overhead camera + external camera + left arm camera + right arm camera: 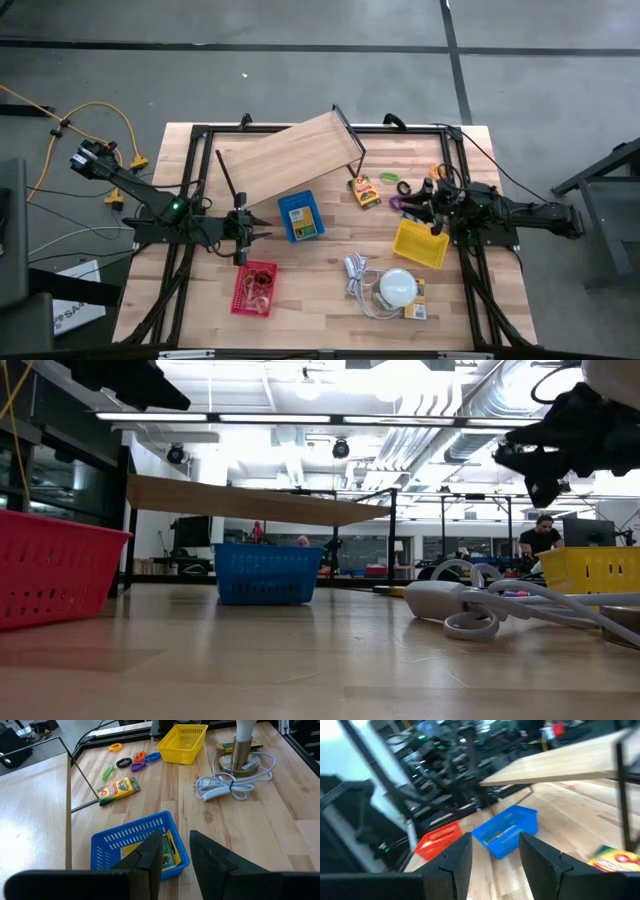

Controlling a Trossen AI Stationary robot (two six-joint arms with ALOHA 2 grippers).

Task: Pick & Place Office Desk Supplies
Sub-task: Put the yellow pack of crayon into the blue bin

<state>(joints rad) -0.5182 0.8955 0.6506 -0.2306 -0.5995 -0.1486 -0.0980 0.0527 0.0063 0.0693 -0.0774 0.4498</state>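
My left gripper [262, 228] hovers open beside the blue basket [300, 216]; in the left wrist view it [176, 847] stands over the basket [135, 845], which holds a yellow-green packet [167, 857]. My right gripper [418, 208] is open and raised off the table [545, 480], between the coloured clips [400, 203] and the yellow basket [420, 243]. Several clips [137, 760] lie flat on the wood near a crayon packet [119, 790]. Tan rubber bands [260, 283] lie in the red basket [254, 288].
A tilted wooden board [290, 160] on black rods stands at the far middle of the table. A white dome lamp [397, 287] with its coiled cord [356, 275] sits near the front edge, a small packet [418, 310] beside it. Black frame rails [190, 180] run along both sides.
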